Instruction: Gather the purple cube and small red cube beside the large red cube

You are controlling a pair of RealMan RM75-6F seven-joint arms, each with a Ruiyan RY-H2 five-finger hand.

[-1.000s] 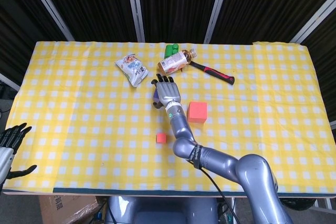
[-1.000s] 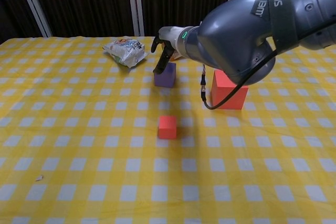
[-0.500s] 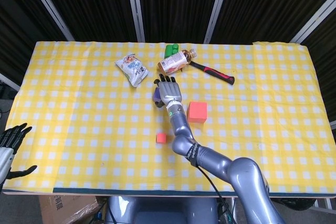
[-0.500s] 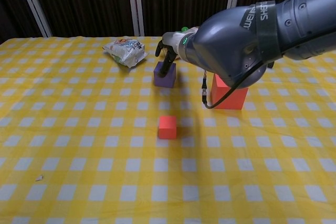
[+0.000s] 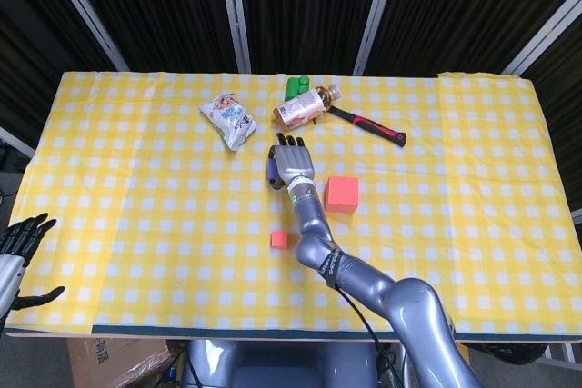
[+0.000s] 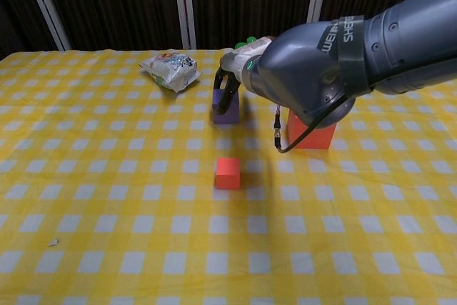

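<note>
We had our right hand (image 5: 292, 166) down over the purple cube (image 6: 224, 107), its fingers (image 6: 227, 94) curled around the top and sides; whether they truly gripped it, we could not tell. The small red cube (image 6: 228, 173) sat just below the hand, nearer us. The large red cube (image 5: 342, 194) stood close on the hand's right. Our left hand (image 5: 20, 244) hung off the table's edge, fingers spread and holding nothing.

tablecloth (image 6: 107, 198): matt checked cloth | snack bag (image 5: 229, 119): shiny crinkled plastic | right arm (image 6: 335, 55): smooth satin grey metal
</note>
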